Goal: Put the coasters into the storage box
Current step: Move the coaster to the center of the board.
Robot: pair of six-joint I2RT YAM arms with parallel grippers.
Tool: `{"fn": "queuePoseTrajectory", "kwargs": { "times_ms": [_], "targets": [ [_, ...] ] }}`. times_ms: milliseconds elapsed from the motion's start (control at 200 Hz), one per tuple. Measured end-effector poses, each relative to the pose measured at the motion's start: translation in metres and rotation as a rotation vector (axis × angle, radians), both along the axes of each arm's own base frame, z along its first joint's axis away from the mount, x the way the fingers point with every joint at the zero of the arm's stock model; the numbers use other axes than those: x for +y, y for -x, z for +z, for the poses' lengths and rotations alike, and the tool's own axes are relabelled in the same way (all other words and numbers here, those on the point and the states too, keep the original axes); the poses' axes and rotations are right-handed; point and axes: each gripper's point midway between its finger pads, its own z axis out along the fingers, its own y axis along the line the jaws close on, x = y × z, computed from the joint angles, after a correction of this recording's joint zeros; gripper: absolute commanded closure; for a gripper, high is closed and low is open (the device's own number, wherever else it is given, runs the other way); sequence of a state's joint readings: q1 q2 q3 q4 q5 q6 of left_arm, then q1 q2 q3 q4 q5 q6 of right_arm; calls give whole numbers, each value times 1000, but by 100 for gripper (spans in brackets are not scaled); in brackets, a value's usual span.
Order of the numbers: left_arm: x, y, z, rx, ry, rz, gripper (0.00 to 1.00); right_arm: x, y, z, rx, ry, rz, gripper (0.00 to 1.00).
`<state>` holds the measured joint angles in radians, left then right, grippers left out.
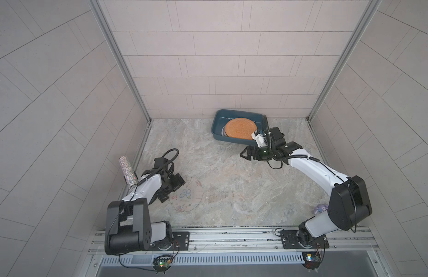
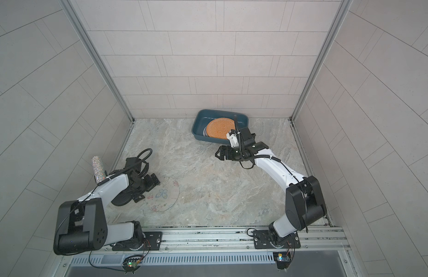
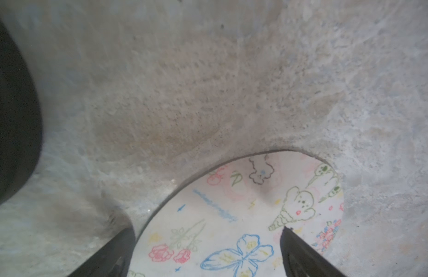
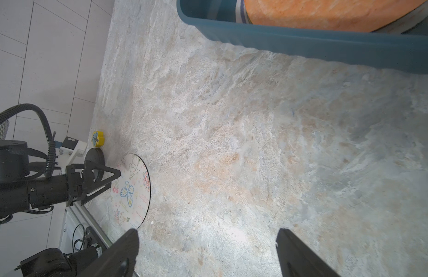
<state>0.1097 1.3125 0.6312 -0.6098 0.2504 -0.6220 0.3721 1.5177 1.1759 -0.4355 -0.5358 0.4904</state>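
Big picture first: the marbled grey-beige stone-look counter point(image 1: 232, 191) is almost bare. At its far edge, against the tiled wall, sits the dark teal plastic storage box point(image 1: 217, 120) with its rounded corners. Inside it lies the textured orange round coaster point(image 1: 240, 129), flat on top of a stack. The edge of at least one more disc peeks out beneath it point(image 1: 223, 132), but how many are under there can't be counted. So most of the job looks done. What's left in sight is one piece: the pale round coaster printed with a blue butterfly and pink flowers point(image 1: 189, 195). It lies flat on the counter, well apart from the box on the left arm's side. Just past it, farther from the box, stands a black round base point(image 4: 94, 157), which is not part of the haul. Now the left hand point(image 3: 209, 229): its jaws are spread wide and low over the butterfly coaster, one tip over the print and the other beside its rim. Nothing is gripped yet, and whether the tips touch I can't tell. The right hand point(image 1: 244, 152) hangs just beside the box's front wall, jaws wide and empty. A small yellow piece point(image 4: 97, 138) sits far from the box beyond the base. A little purple toy point(image 1: 320, 208) lies well apart from the box on the right arm's side. By my read it's one pickup, one carry to the box, and that's the task.
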Motion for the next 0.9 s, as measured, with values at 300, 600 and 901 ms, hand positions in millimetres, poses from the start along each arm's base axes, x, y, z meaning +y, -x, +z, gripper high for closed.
{"fn": "queuePoseTrajectory", "kwargs": {
  "times_ms": [300, 600, 901],
  "targets": [
    [-7, 0, 0, -2, -10, -30, 0, 1, 0, 1, -3, -3, 1, 7],
    [-40, 2, 2, -42, 37, -127, 0, 4, 3, -4, 4, -3, 9, 7],
    [-84, -7, 6, -68, 122, -247, 0, 17, 15, -12, 23, 0, 43, 7]
  ]
}}
